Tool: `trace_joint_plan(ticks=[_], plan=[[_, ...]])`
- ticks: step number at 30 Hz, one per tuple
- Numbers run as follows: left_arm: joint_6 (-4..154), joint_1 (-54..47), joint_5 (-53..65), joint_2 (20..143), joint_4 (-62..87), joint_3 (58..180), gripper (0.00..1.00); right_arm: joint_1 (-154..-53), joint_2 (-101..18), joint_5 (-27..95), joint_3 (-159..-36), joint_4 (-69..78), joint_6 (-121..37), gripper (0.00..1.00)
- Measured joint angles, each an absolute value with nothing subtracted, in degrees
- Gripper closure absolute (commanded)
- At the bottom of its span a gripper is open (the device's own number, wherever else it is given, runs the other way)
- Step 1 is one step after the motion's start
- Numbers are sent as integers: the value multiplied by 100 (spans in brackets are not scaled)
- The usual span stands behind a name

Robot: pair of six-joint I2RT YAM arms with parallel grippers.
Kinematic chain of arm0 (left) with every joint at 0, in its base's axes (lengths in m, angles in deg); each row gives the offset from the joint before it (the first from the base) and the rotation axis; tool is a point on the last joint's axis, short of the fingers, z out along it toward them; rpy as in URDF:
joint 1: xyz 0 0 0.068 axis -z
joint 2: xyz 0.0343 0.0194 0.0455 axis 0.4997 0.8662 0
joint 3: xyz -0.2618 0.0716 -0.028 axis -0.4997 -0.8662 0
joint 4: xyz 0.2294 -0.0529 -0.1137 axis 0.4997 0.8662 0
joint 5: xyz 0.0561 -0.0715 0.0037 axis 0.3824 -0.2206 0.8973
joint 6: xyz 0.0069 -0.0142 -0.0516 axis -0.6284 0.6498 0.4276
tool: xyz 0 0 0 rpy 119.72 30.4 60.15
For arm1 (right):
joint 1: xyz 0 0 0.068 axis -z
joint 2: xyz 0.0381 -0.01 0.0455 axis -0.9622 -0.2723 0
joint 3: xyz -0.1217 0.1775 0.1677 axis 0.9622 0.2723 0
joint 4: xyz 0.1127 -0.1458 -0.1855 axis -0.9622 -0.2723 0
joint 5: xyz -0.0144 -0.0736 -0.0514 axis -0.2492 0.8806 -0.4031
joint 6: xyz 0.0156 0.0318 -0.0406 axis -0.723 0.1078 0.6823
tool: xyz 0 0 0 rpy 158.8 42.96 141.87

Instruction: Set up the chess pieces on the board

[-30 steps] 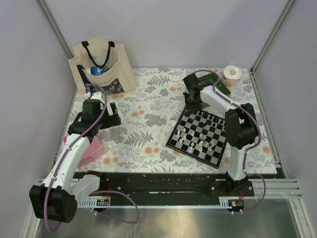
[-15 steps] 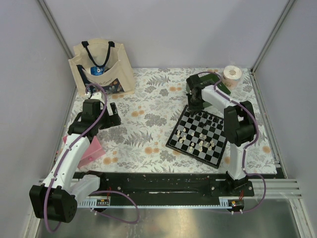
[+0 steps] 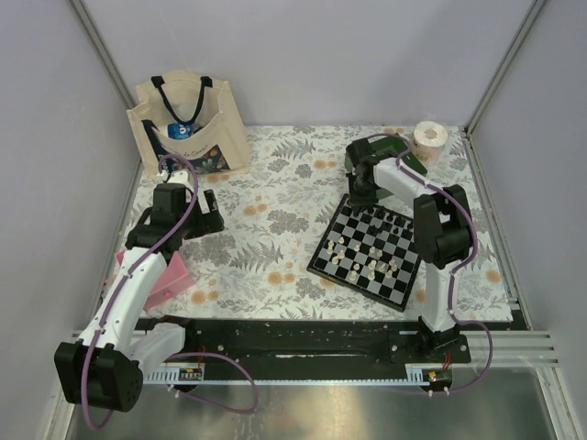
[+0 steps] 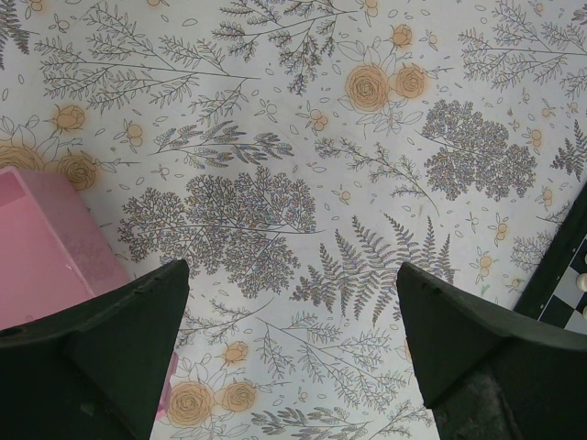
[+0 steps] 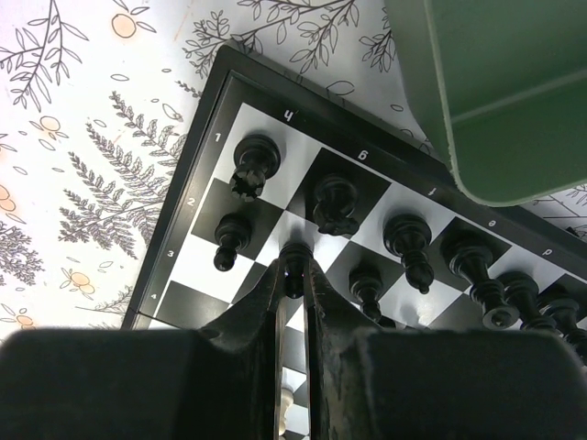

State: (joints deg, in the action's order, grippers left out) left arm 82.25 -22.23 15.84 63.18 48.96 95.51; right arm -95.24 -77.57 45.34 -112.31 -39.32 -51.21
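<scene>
You find the right gripper (image 5: pixel 293 275) over the far left corner of the board (image 5: pixel 197 156). Its two fingers are drawn close together, and a black pawn (image 5: pixel 293 257) is pinched between the tips. This pawn is upright in the second row from the board's far edge, between two other pawns of that row. I cannot tell if its base touches the square.

The other black pieces (image 5: pixel 335 203) stand along the far edge of the board. The cream-white pieces (image 3: pixel 367 266) are spread over the near half of the board, not in straight rows.

A green tray (image 5: pixel 495 92) lies just beside the board's far edge.

The left gripper (image 4: pixel 293 339) is well to the left of the board, above the flowered tablecloth (image 4: pixel 275 137). Its fingers stand wide apart and nothing is between them. A pink object (image 4: pixel 46 247) lies on the side of this gripper away from the board.
</scene>
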Motion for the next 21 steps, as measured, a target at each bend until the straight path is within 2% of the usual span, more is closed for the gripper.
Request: trace_joint_plan(ticks=[7, 12, 21], plan=[[8225, -2223, 1584, 6318, 4896, 9551, 1, -9471, -7762, 4534, -11174, -3884, -5131, 81], [8225, -2223, 1584, 6318, 4896, 9551, 1, -9469, -7764, 4530, -11148, -3840, -5134, 67], [8225, -2223, 1584, 6318, 4896, 9551, 1, -9465, -7759, 4514, -11098, -3820, -5118, 64]])
